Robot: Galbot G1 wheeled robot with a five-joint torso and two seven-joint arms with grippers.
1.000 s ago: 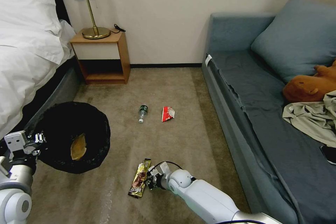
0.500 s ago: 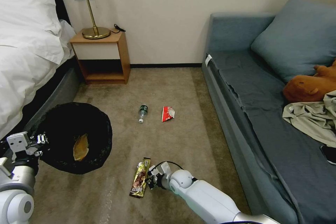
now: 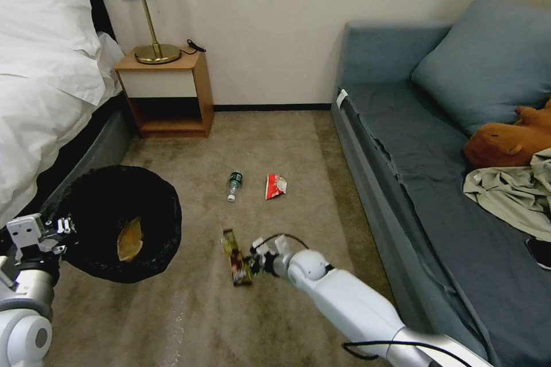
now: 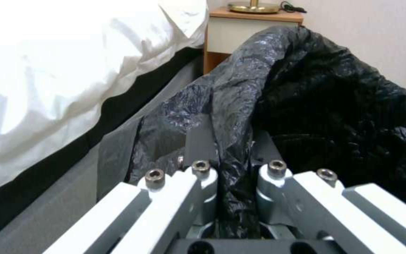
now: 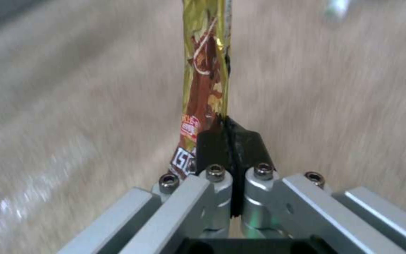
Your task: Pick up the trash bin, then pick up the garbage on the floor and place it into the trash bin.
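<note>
Your right gripper (image 3: 252, 264) had pinched shut on the snack-bar wrapper (image 3: 236, 258), its long axis running straight out from the jaws, while your left gripper (image 3: 64, 226) clamped the trash bin (image 3: 117, 223) rim off to the wrapper's left.

Tan short-pile carpet (image 3: 275, 143) meets a cream wall (image 3: 270, 17). White-sheeted bed (image 3: 40, 86) on the left, wooden nightstand (image 3: 166, 94) with brass lamp (image 3: 152, 28), blue-grey fabric sofa (image 3: 425, 143) on the right.

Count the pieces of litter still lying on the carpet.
2: a small clear bottle with green label and a red-and-white snack packet beside it. The gold-brown wrapper is pinched in the right gripper; a tan wrapper lies in the black-lined bin.
</note>
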